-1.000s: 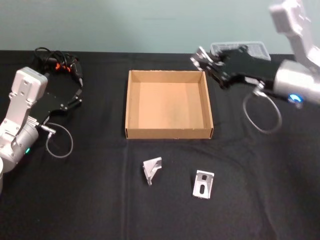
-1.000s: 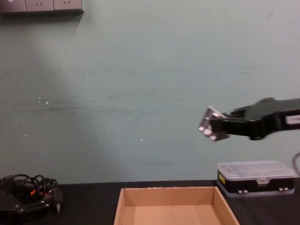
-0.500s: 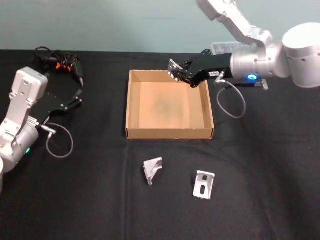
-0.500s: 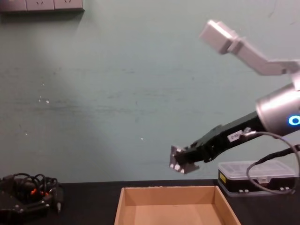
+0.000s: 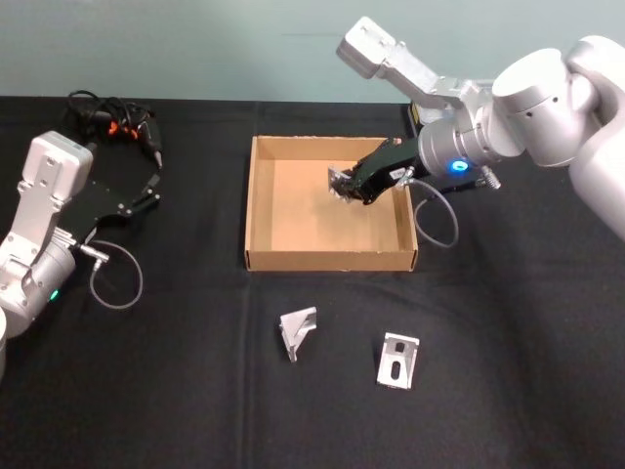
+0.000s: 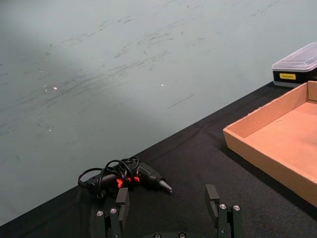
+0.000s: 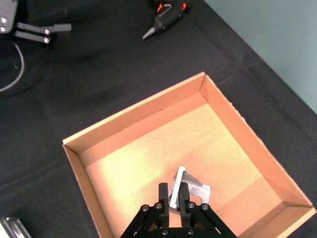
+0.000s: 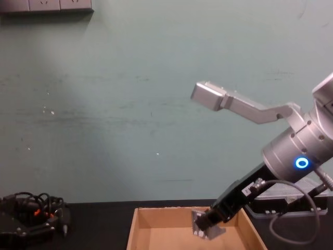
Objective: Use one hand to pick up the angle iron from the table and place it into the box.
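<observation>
A pale green wall (image 8: pixel 104 114) stands behind, matte, with faint horizontal scuffs. In the chest view, some small white specks (image 8: pixel 52 112) are at 9 o'clock. White socket plates (image 8: pixel 47 5) sit at 11 o'clock, cut by the upper edge. The light is soft and even. The black table (image 5: pixel 146 410) meets the wall along its far edge.
</observation>
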Controlling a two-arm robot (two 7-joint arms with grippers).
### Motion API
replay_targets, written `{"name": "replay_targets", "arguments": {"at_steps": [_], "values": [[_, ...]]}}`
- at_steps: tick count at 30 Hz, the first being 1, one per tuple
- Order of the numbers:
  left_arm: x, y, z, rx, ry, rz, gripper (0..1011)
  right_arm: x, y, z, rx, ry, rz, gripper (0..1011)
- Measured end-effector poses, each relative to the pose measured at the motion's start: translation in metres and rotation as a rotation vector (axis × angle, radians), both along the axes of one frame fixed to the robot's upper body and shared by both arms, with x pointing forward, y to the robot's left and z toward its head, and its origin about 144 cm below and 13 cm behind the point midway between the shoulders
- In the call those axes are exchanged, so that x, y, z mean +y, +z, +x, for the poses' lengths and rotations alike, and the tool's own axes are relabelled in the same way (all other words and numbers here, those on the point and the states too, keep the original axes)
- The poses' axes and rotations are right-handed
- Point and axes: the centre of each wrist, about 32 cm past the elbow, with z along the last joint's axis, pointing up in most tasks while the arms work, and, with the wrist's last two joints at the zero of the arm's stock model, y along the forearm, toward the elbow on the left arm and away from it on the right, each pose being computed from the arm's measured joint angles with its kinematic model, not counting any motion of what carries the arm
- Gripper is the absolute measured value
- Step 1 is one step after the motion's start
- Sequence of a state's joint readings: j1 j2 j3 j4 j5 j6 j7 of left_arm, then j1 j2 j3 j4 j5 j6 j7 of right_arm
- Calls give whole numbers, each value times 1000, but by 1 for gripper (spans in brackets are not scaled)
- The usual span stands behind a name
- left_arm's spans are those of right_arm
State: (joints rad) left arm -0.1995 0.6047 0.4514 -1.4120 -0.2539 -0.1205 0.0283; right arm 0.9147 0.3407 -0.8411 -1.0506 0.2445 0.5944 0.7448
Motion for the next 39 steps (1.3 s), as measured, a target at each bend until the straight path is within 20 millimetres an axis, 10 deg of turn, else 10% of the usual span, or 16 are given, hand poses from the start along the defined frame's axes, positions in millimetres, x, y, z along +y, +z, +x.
{"name": "replay_targets", "arguments": {"at_steps": [17,39], "values": [[0,0,0,0,0,0,1000,2,-17,-2,29,-9,-16,123],[0,0,0,0,0,0,1000,1,-16,-2,25,-9,-12,773]]}}
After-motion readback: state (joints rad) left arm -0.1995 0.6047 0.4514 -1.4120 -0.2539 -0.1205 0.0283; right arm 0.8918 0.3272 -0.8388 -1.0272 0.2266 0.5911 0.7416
